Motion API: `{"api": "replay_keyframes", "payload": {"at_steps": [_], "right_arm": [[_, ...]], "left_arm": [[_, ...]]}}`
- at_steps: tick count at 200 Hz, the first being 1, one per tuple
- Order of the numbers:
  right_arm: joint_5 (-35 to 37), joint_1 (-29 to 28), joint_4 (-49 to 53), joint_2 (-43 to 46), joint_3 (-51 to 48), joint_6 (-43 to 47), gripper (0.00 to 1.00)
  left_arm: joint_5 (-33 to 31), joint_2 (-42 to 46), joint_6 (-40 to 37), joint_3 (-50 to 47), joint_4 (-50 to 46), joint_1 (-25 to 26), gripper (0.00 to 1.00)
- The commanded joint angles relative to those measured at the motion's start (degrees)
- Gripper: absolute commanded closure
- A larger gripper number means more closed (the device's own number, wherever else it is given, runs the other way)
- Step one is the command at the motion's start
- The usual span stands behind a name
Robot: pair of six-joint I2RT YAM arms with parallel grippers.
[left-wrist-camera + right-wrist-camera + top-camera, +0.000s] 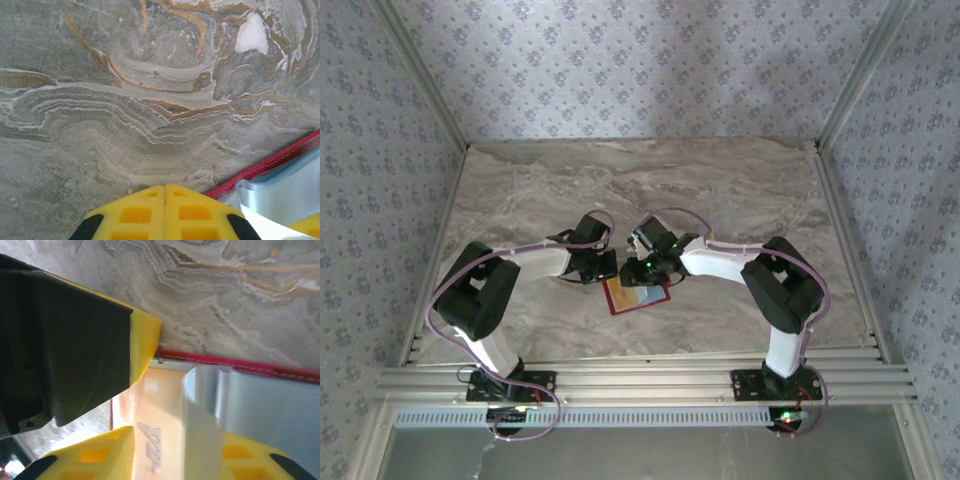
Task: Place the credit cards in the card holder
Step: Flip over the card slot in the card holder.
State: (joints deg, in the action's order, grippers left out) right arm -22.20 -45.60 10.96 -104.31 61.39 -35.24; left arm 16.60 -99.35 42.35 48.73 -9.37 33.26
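Observation:
The red card holder (620,301) lies open on the marble table between my two arms. A tan-yellow credit card (162,420) lies flat on its pale inside. A clear plastic flap rises over the holder, right beside my right gripper's far finger. My right gripper (180,440) hangs low over the holder with its jaws apart, the card and the flap between them. My left gripper (165,189) is shut with nothing in it. Its tip rests on the table at the holder's red rim (280,157), and one of its fingers (145,340) stands by the holder's corner.
The marble table (720,190) stretches back to patterned walls on three sides. An aluminium rail (640,380) runs along the near edge where both arm bases are bolted. Both forearms crowd the middle, wrists close together.

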Motion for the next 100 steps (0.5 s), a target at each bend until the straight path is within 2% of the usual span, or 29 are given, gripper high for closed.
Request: {"api": "replay_keyframes", "payload": {"at_steps": [1,46,82,100], "right_arm": [[-4.82,0.10,-6.36,-0.04,-1.80,-3.40,0.59],[-4.33,-0.27,-5.65,1.10,-1.71,-2.69,0.55],[-4.28,-1.21,-5.24,0.06,-0.48,-2.16,0.50],[-4.58,-1.75,-5.35,-0.58,-0.01,-1.87,0.48]], "left_arm": [[16.16,-8.27,1.40,-5.67,12.27,2.70,0.98],[20.39,-3.79,4.13,-10.33,17.75,-2.68,0.87],[19.58,2.22,4.99,-14.08,17.98,-7.97,0.73],[16.93,5.32,5.67,-15.72,17.32,-9.83,0.65]]}}
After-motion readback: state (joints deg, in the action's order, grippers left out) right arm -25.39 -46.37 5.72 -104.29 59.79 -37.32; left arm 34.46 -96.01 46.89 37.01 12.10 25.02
